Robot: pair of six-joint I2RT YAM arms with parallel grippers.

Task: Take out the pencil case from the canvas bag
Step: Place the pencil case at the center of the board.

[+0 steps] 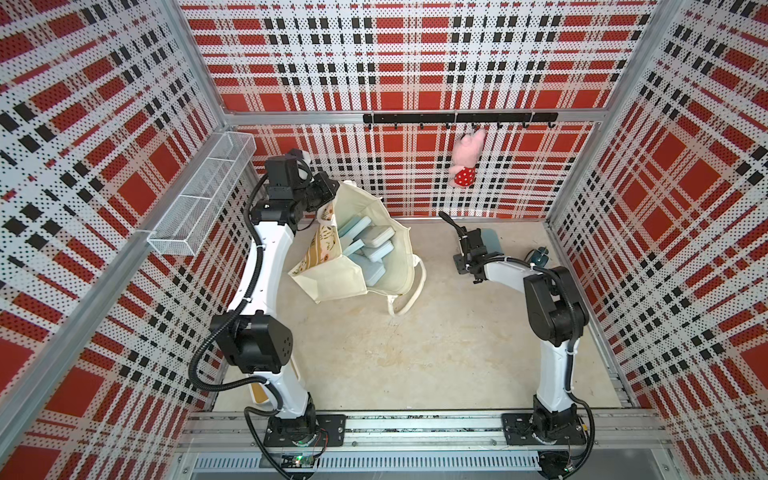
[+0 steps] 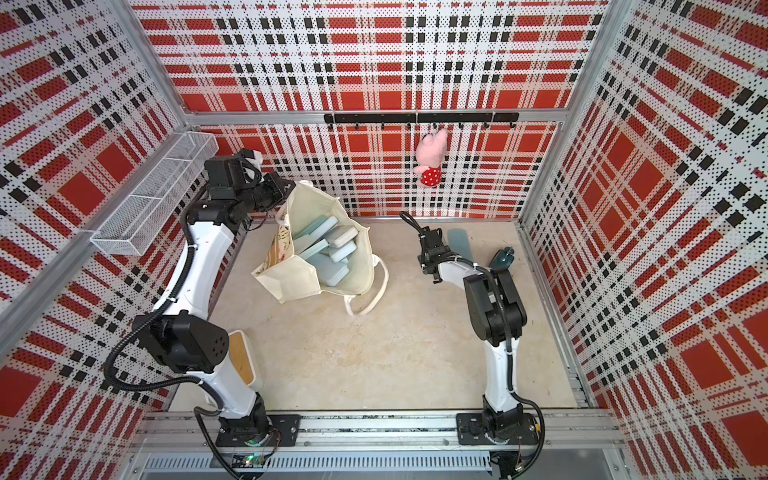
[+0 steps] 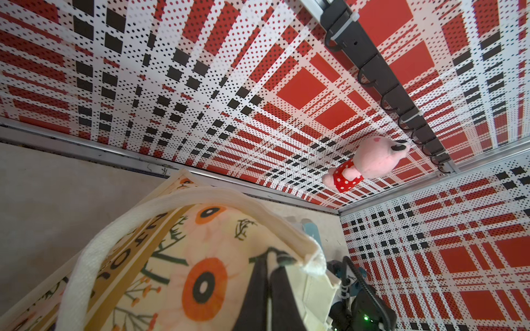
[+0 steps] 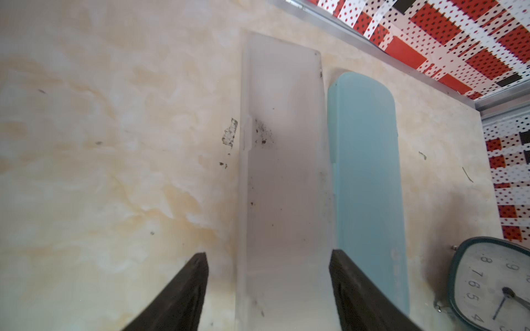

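Note:
The cream canvas bag (image 1: 332, 282) stands at the back left of the table with its mouth open, seen in both top views. Several pale blue pencil cases (image 1: 368, 245) lie piled inside it. My left gripper (image 3: 272, 255) is shut on the bag's rim (image 1: 330, 199) beside its flower-printed face (image 3: 200, 243). On the table at the right lie two more pencil cases, closed, side by side: a frosted clear one (image 4: 284, 143) and a pale blue one (image 4: 364, 172). My right gripper (image 4: 268, 258) is open just above them, its jaws astride the clear one. In a top view the blue case (image 1: 494, 241) shows beside the right wrist.
A small dark-rimmed clock (image 4: 493, 286) stands close to the right of the blue case. A pink plush toy (image 1: 467, 158) hangs from the black hook rail (image 1: 457, 117) on the back wall. A wire basket (image 1: 203, 195) is fixed to the left wall. The bag's white handle (image 1: 411, 291) trails onto the table.

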